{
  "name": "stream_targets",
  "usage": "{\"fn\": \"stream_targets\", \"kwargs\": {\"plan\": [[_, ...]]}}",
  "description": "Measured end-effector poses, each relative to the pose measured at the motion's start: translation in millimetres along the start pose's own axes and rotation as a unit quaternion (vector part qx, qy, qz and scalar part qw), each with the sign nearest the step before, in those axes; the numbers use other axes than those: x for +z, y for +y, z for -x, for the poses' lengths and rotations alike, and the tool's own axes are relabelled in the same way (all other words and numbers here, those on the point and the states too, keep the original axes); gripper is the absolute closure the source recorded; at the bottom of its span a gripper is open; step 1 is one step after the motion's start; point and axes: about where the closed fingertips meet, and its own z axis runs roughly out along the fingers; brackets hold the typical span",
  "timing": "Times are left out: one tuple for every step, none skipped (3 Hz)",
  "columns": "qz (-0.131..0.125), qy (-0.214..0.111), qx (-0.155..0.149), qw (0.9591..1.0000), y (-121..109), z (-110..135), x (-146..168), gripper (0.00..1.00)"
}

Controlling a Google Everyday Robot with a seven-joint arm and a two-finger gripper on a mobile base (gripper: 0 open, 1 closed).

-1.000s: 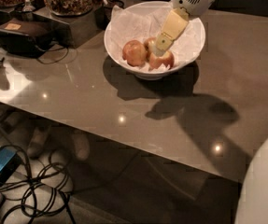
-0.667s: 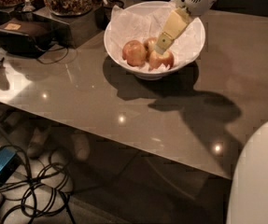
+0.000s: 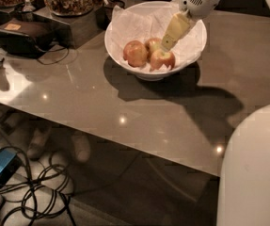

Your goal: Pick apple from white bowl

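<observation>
Worktop (image 3: 101, 102), grey-brown and glossy, carrying one white bowl (image 3: 146, 73) towards its far edge and one black case (image 3: 24, 36) at far left. Robot body (image 3: 257, 173), a rounded white mass at lower right, now covers more of the worktop's near corner than a moment ago. Bowl, fruit and case have not shifted. Gripper (image 3: 166, 42), one only, slants down from upper right into the bowl much as before, its pale yellow tip low among the fruit. Whether it is apart or together cannot be told from where I stand. Bowl lined with crinkled white paper (image 3: 139, 22) and holding three apples in a tight cluster. Apple (image 3: 152, 44), the palest and smallest, lies at the back of the cluster in the bowl's middle, just left of the gripper tip and partly hidden by its neighbours; contact between the two cannot be made out. Reddish-orange apple (image 3: 134, 53), the biggest, sits at left. Red apple (image 3: 162, 60) sits at front, directly below the gripper tip. Count: one bowl, one gripper, three apples, one case.
</observation>
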Motion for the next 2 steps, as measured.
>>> {"fn": "stream_targets", "kwargs": {"plan": [[0.002, 0.002, 0.007, 1.0, -6.0, 0.1, 7.0, 0.38], [0.008, 0.004, 0.013, 0.9999, -8.2, -0.8, 14.3, 0.37]]}}
